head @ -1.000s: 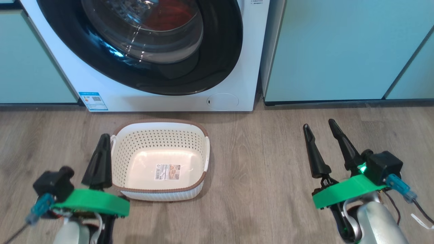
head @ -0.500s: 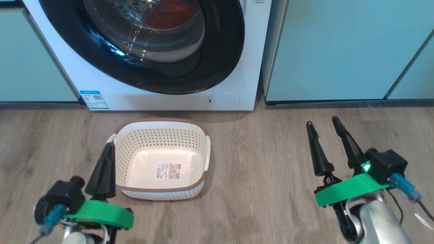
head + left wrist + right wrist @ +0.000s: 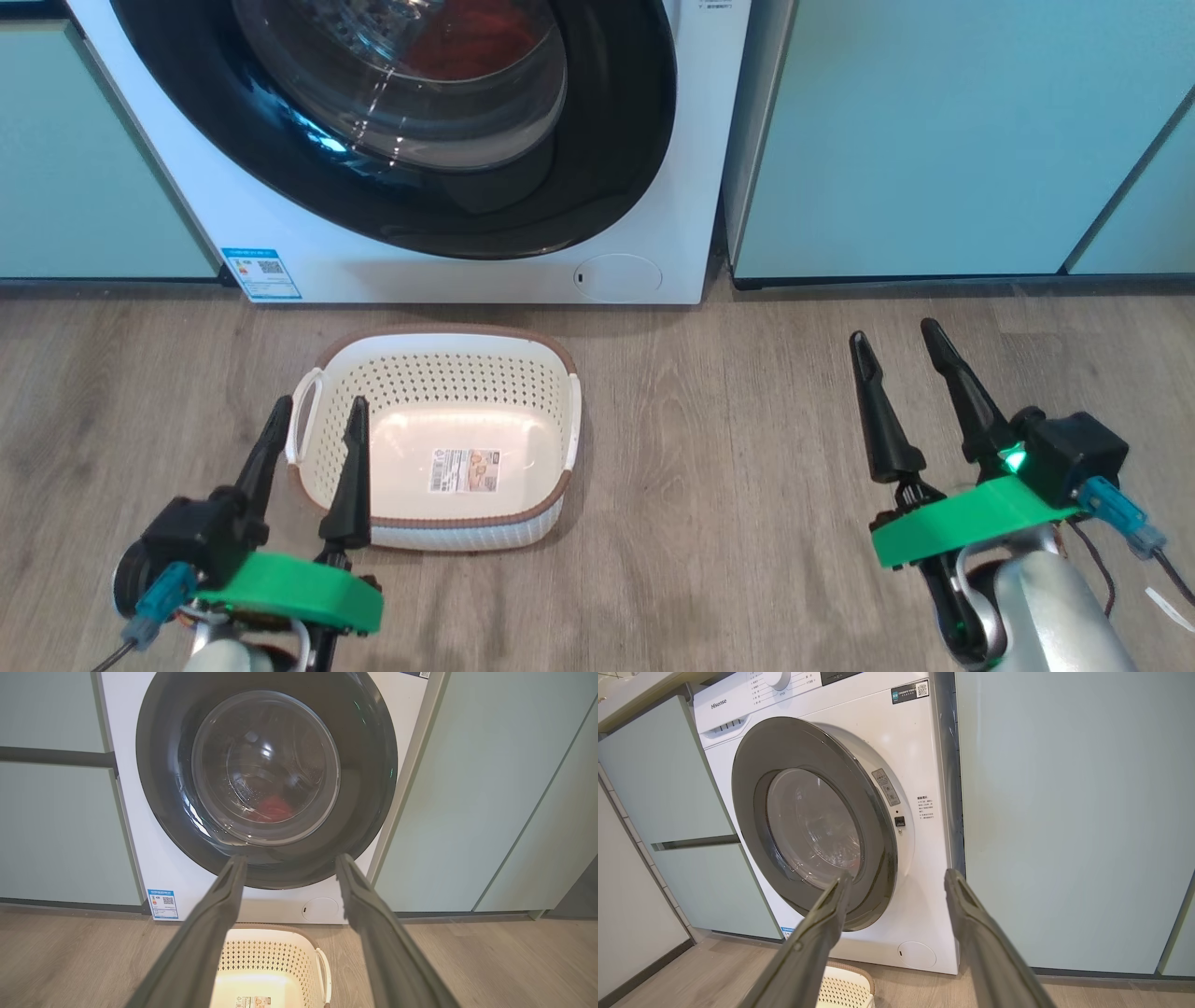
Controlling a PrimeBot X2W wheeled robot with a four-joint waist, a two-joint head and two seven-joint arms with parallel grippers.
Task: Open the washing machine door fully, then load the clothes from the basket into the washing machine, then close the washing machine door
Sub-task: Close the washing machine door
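The washing machine door (image 3: 616,112) lies ahead of and above your left gripper (image 3: 319,403), the nearer one (clothes (image 3: 273,807) show red behind its glass). Its fingers and those of the right gripper (image 3: 893,331) stand spread, empty.

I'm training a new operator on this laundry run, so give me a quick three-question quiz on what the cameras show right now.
1. Short answer: how do the jaws of the left gripper and the right gripper stand?
2. True or false: the basket holds a garment.
3. The red clothes are: A) in the basket; B) behind the glass of the washing machine door; C) in the left gripper.

Key:
1. Both open, holding nothing.
2. False: it contains only the label sticker on its bottom.
3. B.
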